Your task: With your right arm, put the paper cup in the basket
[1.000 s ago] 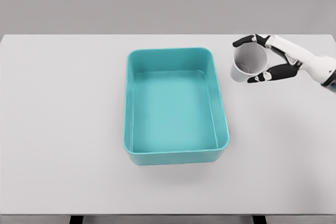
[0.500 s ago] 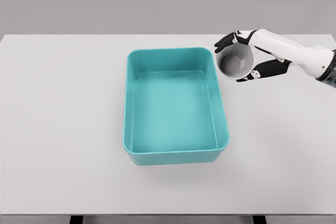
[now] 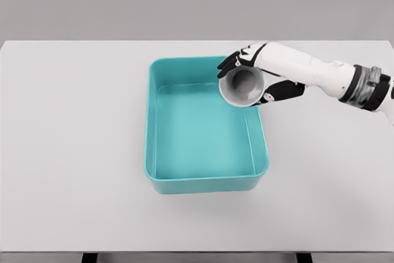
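A: While we go left to right: basket (image 3: 154,127) sits mid-table (image 3: 74,152), open side up. Cup?

B: Paper cup (image 3: 241,87) hangs over the basket's far right corner, tipped, mouth facing the camera, long axis pointing roughly at it.

A: Hand?

B: Right hand (image 3: 261,75) comes from the table's right edge, fingers clamped round the cup. Left arm isn't visible.

A: Next?

B: Probably release; cup's already above the interior.

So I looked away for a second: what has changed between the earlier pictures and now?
The right hand, gripping the paper cup throughout, carried it leftward from over the table to above the basket's far right corner. The cup tipped further, its mouth now facing the camera. Nothing was released. The basket stayed put; the left arm is out of view.
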{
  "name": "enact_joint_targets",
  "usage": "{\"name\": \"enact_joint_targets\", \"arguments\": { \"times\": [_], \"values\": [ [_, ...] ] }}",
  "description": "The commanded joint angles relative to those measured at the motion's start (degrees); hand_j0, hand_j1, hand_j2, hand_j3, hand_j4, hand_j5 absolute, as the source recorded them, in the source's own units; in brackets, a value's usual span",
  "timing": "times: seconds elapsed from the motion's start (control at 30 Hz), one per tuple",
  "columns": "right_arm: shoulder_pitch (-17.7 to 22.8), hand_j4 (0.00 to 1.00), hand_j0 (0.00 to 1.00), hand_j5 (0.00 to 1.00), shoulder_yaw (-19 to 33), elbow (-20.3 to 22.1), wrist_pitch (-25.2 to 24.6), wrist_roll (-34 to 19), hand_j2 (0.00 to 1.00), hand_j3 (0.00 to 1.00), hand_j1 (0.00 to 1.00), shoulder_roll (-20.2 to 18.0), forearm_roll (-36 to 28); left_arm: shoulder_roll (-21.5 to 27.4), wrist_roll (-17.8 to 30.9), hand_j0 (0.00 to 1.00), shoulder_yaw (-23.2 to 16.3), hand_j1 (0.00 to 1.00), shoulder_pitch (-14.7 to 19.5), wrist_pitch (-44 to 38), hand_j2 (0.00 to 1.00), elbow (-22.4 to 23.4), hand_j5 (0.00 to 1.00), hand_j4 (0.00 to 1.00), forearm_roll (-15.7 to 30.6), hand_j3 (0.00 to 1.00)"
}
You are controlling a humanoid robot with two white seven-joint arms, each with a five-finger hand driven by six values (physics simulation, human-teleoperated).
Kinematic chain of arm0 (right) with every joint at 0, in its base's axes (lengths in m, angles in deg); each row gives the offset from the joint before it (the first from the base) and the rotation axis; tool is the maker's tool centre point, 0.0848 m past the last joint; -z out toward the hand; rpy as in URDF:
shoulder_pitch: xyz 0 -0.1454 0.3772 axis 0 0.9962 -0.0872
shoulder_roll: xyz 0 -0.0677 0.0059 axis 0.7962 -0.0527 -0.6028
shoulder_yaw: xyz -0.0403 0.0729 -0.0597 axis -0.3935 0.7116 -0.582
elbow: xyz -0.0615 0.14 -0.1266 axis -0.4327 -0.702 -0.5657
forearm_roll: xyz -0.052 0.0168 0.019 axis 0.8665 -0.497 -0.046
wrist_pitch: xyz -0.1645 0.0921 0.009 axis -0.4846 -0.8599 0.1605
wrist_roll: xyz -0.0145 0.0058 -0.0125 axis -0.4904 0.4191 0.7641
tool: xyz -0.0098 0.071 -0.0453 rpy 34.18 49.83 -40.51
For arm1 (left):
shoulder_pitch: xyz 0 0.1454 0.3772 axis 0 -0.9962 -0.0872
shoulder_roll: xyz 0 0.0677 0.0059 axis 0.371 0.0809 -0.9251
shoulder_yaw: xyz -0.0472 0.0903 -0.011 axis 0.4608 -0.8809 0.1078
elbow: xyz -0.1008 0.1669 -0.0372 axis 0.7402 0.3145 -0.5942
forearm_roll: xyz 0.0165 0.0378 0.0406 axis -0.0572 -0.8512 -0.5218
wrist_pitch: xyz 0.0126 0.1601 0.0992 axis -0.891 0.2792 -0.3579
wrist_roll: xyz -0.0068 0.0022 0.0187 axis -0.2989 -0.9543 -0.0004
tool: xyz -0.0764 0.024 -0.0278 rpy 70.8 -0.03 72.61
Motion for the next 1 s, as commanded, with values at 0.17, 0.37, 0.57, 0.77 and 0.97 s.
{"name": "enact_joint_targets", "arguments": {
  "times": [0.17, 0.37, 0.57, 0.77, 0.97],
  "values": [
    [-2.63, 0.68, 0.68, 0.68, -8.97, -0.01, -2.05, 0.02, 0.68, 0.68, 0.68, 4.68, 11.21, 0.0, 0.01, 1.0, 0.01, 1.0, 0.0, 0.0, 1.0, -0.01, 1.0, 1.0, 0.01, 1.0],
    [-4.13, 0.69, 0.69, 0.69, -16.53, -0.71, -4.95, 0.02, 0.69, 0.69, 0.69, 6.27, 20.53, 0.0, 0.01, 1.0, 0.01, 1.0, 0.0, 0.0, 1.0, -0.01, 1.0, 1.0, 0.01, 1.0],
    [-4.22, 0.69, 0.69, 0.69, -19.43, -3.17, -6.7, 0.02, 0.69, 0.69, 0.69, 7.41, 25.19, 0.0, 0.01, 1.0, 0.01, 1.0, 0.0, 0.0, 1.0, -0.01, 1.0, 1.0, 0.01, 1.0],
    [-4.57, 1.0, 1.0, 1.0, -18.99, -0.89, -6.18, 0.02, 1.0, 1.0, 1.0, 7.32, 25.19, 0.0, 0.01, 1.0, 0.01, 1.0, 0.0, 0.0, 1.0, -0.01, 1.0, 1.0, 0.01, 1.0],
    [-4.13, 1.0, 1.0, 1.0, -12.41, 0.17, -5.74, 0.02, 1.0, 1.0, 1.0, 6.53, 20.55, 0.0, 0.01, 1.0, 0.01, 1.0, 0.0, 0.0, 1.0, -0.01, 1.0, 1.0, 0.01, 1.0]
  ]
}}
